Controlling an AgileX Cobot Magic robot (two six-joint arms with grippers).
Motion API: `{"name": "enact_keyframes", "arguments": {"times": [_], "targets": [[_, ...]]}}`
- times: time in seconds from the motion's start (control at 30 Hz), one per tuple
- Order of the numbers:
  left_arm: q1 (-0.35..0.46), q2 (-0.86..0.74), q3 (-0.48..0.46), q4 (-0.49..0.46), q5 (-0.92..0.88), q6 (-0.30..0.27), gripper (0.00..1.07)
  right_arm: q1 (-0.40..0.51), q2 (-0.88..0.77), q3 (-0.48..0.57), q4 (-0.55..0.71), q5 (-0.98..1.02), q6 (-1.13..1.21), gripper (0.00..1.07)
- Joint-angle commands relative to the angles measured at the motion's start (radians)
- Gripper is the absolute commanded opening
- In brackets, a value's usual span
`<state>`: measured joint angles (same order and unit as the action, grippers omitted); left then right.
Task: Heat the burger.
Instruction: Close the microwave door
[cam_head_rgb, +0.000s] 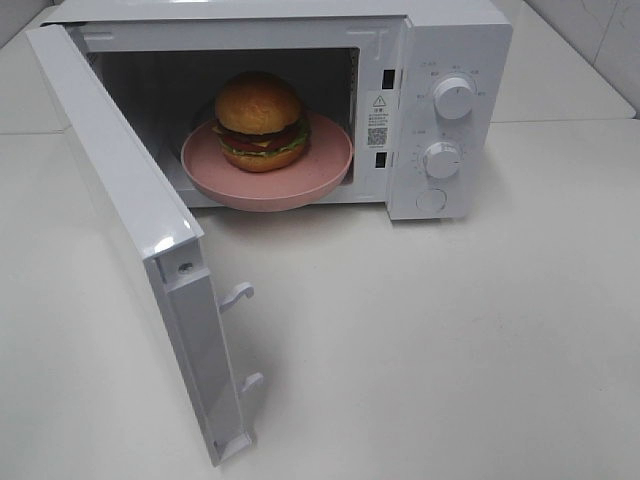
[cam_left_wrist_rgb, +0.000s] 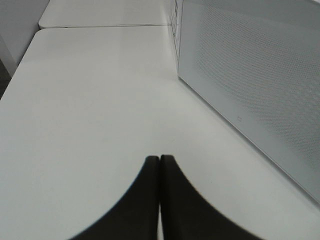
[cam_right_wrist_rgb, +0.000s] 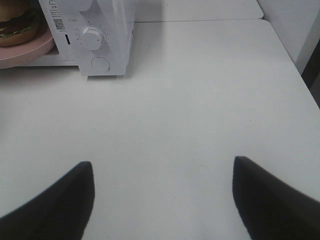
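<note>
Burger (cam_head_rgb: 258, 115) inside microwave (cam_head_rgb: 480, 50); left fingers (cam_left_wrist_rgb: 145, 200) together, right fingers (cam_right_wrist_rgb: 60, 200) wide apart, empty.

The high camera looks down from the front at the microwave (cam_head_rgb: 450, 60), its open door (cam_head_rgb: 120, 200) and the table (cam_head_rgb: 450, 350). The left wrist camera sits low, close beside the door's outer face. The right wrist camera sits low, farther back, facing the knobs (cam_right_wrist_rgb: 92, 37). High and right cameras both see the burger (cam_head_rgb: 258, 115) and knobs.

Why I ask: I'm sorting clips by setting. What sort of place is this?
Likely a lab mock-up of a kitchen counter: a white microwave, door open, holds a burger on a pink plate and stands on a plain white table.
</note>
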<state>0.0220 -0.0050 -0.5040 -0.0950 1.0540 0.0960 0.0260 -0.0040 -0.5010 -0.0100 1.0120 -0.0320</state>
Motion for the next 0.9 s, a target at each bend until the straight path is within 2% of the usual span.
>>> {"name": "enact_keyframes", "arguments": {"times": [0.03,0.33,0.47,0.6,0.63,0.67,0.7,0.73,0.77,0.83,0.87,0.9], "targets": [[-0.005,-0.02,0.002,0.0,-0.014,0.0,0.0,-0.004,-0.023,0.0,-0.001,-0.012,-0.004,0.72],[-0.005,-0.016,-0.019,-0.021,-0.048,0.0,0.0,-0.004,-0.023,0.0,-0.001,-0.012,-0.006,0.72],[-0.005,0.021,-0.034,-0.062,-0.248,0.0,0.0,-0.004,-0.023,0.0,-0.001,-0.012,-0.006,0.72],[-0.005,0.087,-0.031,-0.092,-0.335,0.019,0.0,-0.004,-0.023,0.0,-0.001,-0.012,-0.005,0.72],[-0.005,0.156,-0.029,-0.115,-0.378,0.069,0.0,-0.004,-0.023,0.0,-0.001,-0.012,-0.005,0.72],[-0.005,0.156,-0.029,-0.115,-0.378,0.069,0.0,-0.004,-0.023,0.0,-0.001,-0.012,-0.005,0.72],[-0.005,0.187,-0.029,-0.122,-0.398,0.095,0.0,-0.004,-0.023,0.0,-0.001,-0.012,-0.005,0.72],[-0.005,0.273,-0.028,-0.146,-0.435,0.158,0.0,-0.004,-0.023,0.0,-0.001,-0.012,-0.005,0.72],[-0.005,0.273,-0.028,-0.146,-0.435,0.158,0.0,-0.004,-0.023,0.0,-0.001,-0.012,-0.005,0.72],[-0.005,0.404,-0.028,-0.183,-0.511,0.248,0.0,-0.004,-0.023,0.0,-0.001,-0.012,-0.005,0.72],[-0.005,0.404,-0.028,-0.183,-0.511,0.248,0.0,-0.004,-0.023,0.0,-0.001,-0.012,-0.005,0.72],[-0.005,0.489,-0.028,-0.218,-0.563,0.288,0.0,-0.004,-0.023,0.0,-0.002,-0.012,-0.004,0.72]]}}
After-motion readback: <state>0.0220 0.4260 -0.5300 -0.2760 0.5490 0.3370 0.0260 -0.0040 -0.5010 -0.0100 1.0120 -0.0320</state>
